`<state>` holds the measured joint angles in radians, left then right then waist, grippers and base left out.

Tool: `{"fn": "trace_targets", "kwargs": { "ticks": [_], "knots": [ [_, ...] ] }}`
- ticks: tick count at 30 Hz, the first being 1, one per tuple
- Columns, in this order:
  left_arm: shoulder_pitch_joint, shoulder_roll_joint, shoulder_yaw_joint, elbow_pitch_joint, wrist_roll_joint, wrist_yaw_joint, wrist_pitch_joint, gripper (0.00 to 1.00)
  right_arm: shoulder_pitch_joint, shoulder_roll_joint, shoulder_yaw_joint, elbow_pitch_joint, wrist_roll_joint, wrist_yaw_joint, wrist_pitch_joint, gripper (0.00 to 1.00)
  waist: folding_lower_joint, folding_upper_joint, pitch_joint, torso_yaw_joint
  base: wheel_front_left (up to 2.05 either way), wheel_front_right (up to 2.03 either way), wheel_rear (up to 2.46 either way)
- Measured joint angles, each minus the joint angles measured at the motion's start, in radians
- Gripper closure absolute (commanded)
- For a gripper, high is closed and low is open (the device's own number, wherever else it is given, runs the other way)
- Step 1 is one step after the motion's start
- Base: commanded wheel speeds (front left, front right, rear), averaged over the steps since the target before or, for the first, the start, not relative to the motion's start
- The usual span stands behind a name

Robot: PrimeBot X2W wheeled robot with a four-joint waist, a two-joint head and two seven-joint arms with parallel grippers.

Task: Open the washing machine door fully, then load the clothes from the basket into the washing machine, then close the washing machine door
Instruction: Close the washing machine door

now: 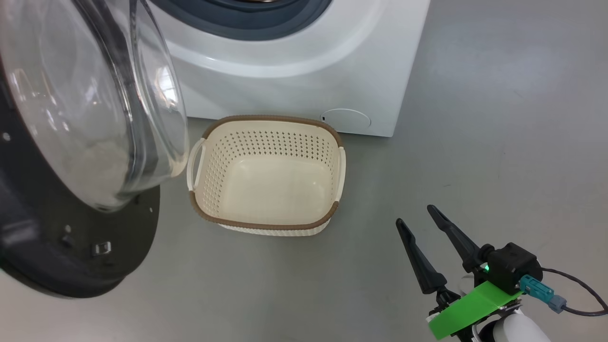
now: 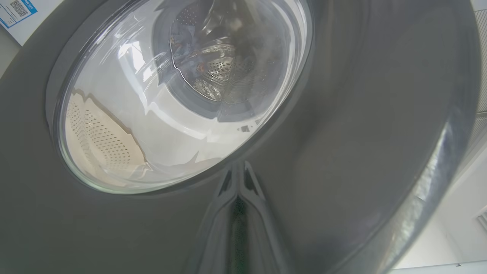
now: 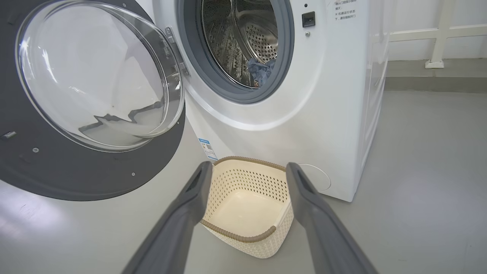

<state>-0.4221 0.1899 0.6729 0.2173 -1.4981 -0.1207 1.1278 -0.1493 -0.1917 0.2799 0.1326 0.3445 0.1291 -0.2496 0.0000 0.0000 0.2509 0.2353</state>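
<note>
Left gripper [image 2: 237, 198] fingers together at the washing machine door [image 1: 71, 256]; right gripper [image 1: 414, 214] spread, holding nothing; basket [image 1: 266, 224] empty, clothes [image 3: 260, 72] inside drum [image 3: 247, 38]; door closing judged outstanding.

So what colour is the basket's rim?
Brown, with a woven look; the basket shows best in the head view.

Glossy clear glass in the washing machine door [image 3: 95, 76], framed in matt dark plastic. Perforated cream plastic for the basket [image 1: 266, 142], brown woven-look rim. Shiny perforated steel in the drum [image 3: 258, 38], glossy white shell on the washing machine [image 3: 304, 114].
</note>
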Motion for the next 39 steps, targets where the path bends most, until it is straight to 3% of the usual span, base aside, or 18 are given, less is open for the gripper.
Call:
{"fn": "trace_targets", "kwargs": {
  "ticks": [14,33,39],
  "knots": [
    [0.054,-0.122,-0.096,-0.114,-0.013,0.000,0.022,1.00,0.005,0.004,0.001,0.003,0.000,0.000,0.000,0.00,0.0000,0.0000,-0.014,-0.050,0.00,0.00,0.00],
    [0.050,-0.161,-0.289,-0.155,-0.051,-0.003,-0.166,1.00,-0.004,0.031,-0.021,0.003,0.000,0.000,0.000,0.00,0.0000,0.0000,0.019,-0.165,0.00,0.00,0.00],
    [0.047,-0.161,-0.366,-0.139,-0.113,-0.003,-0.245,1.00,-0.005,0.042,-0.036,0.003,0.000,0.000,0.000,0.00,0.0000,0.0000,0.025,-0.210,0.00,0.00,0.00]
  ]
}}
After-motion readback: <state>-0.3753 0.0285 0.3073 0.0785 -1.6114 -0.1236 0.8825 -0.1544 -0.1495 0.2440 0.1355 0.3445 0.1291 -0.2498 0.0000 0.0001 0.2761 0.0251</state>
